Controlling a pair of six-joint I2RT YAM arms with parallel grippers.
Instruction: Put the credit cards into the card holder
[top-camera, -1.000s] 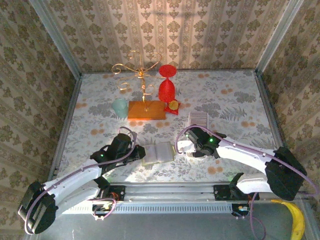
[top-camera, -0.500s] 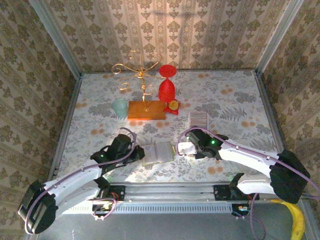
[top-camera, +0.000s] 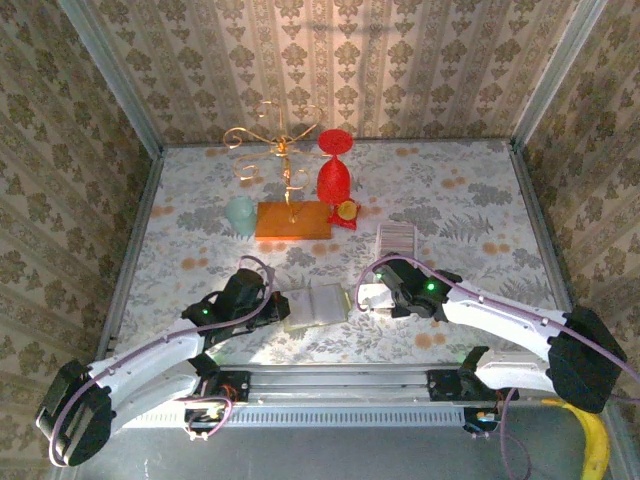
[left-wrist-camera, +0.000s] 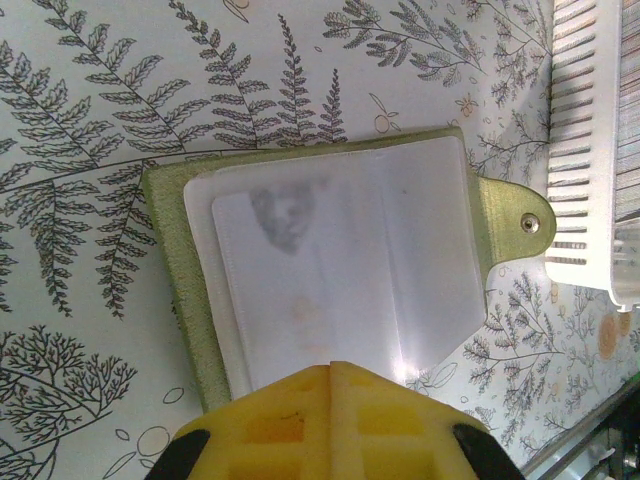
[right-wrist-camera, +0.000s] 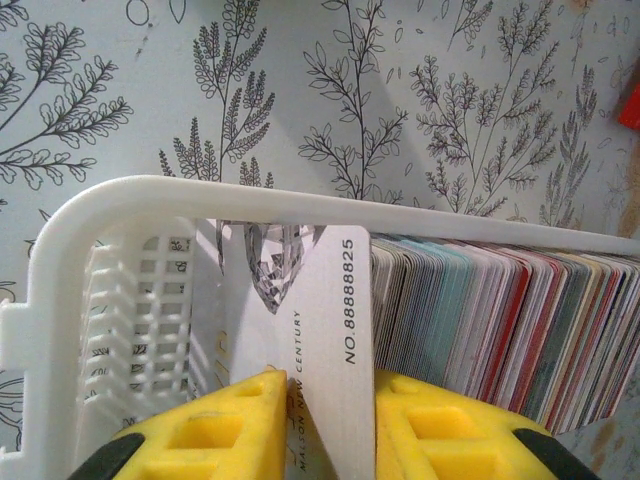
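3 walls (top-camera: 400, 60) papered in a beige and brown floral pattern box in the table (top-camera: 480, 200) and meet at grey metal posts (top-camera: 122, 90) in the corners. A pale cloth (left-wrist-camera: 100, 80) printed with grey ferns and orange blossoms covers the tabletop. A metal rail (top-camera: 340, 378) runs along the near edge. A bright patch of light (top-camera: 262, 352) lies on the cloth near the front.

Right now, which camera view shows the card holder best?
The left wrist view: the card holder lies open close up, its green cover, clear sleeves and snap tab plain. The top external view shows it small, details lost. The right wrist view faces the white basket of credit cards.
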